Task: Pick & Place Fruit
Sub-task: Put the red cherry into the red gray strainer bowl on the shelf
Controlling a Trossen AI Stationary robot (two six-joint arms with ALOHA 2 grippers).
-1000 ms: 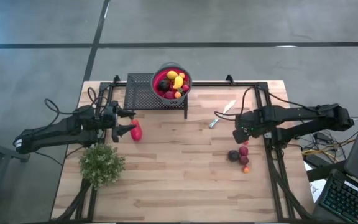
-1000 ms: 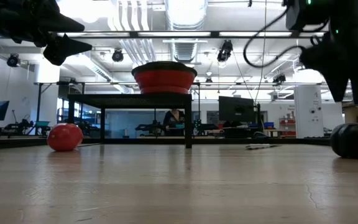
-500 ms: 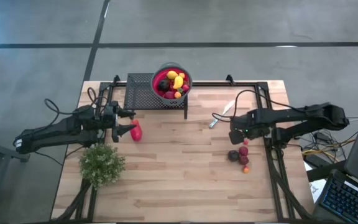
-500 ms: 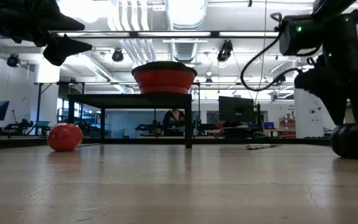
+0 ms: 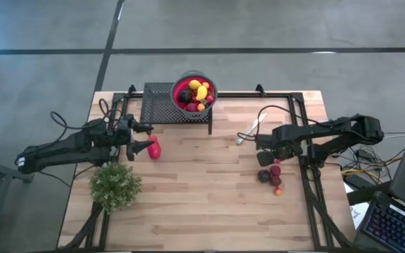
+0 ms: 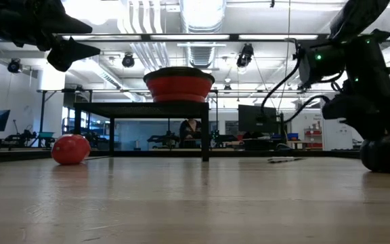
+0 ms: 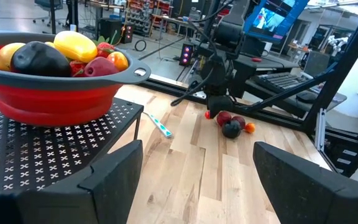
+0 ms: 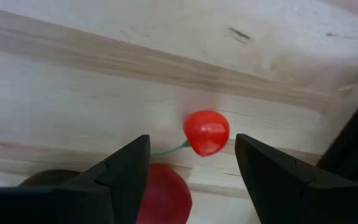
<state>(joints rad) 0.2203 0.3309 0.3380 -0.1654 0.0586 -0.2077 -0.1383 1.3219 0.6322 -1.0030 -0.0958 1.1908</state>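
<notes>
Several small fruits lie on the wood near the table's right edge: a dark one [image 5: 264, 176], maroon ones [image 5: 275, 171] and an orange one [image 5: 278, 190]. My right gripper [image 5: 262, 157] is open and low just above this cluster. In its wrist view a red cherry [image 8: 207, 132] with a green stem lies between and ahead of its fingers, untouched. The larger red piece [image 5: 154, 147] rests on the table at left. My left gripper [image 5: 143, 143] hovers open high above it. A red bowl [image 5: 194, 93] holds more fruit.
The bowl stands on a black mesh rack [image 5: 162, 103] at the far edge. A silver knife [image 5: 252, 129] lies between the rack and the right arm. A bushy green plant [image 5: 114, 185] stands near the left edge. Bare wood spans the middle and near side.
My right gripper has come down and shifted a little toward the table's left and near edge, settling low over the cluster of small fruits. Its fingers stay apart. The fruits and the left arm have not moved.
</notes>
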